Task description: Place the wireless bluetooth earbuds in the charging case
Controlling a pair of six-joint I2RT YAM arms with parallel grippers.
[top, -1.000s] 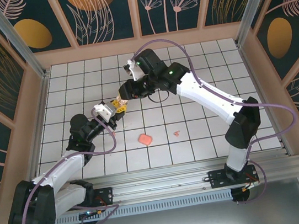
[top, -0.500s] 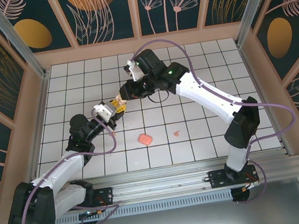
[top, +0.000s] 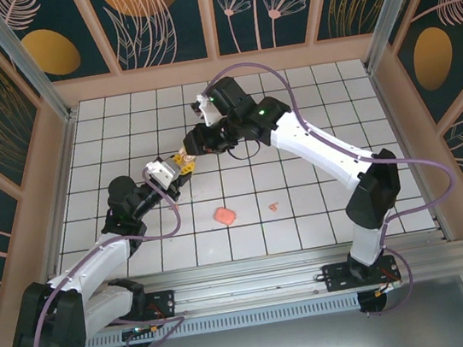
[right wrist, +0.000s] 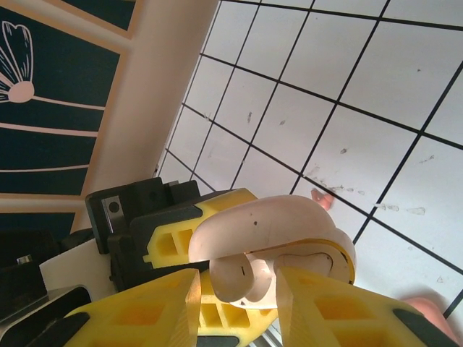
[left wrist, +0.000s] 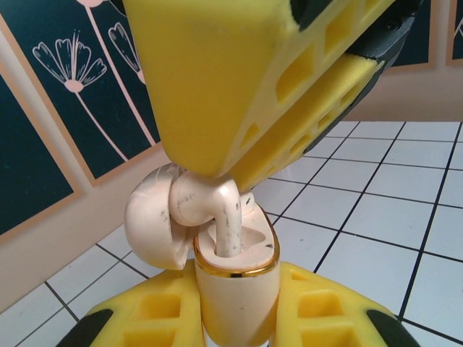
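Your white grid table carries two arms, the left arm and the right arm, and they meet left of centre.

The left gripper is clamped tight on the lower body of the charging case. It holds the case upright, with the lid swung open to one side. The right gripper comes in from above, its yellow fingers part open around one earbud. The bud's stem is down inside the case's gold rim, and its head sits above the rim, just beside the open lid.

From above you can see the two grippers tip to tip, but the case and bud between them are too small to read. The left wrist camera gives you the stem standing in the well. The right wrist camera gives you the bud between its two part-open fingers, with the lid and the left gripper's fingers just beyond.

The overhead view also shows you what lies loose on the table, nearer the bases and well apart from the grippers. There is a salmon-pink rounded-square piece and, to its right and not touching it, a smaller salmon-pink piece.

Your count: two arms, two grippers, one case, two salmon-pink pieces, and one earbud.
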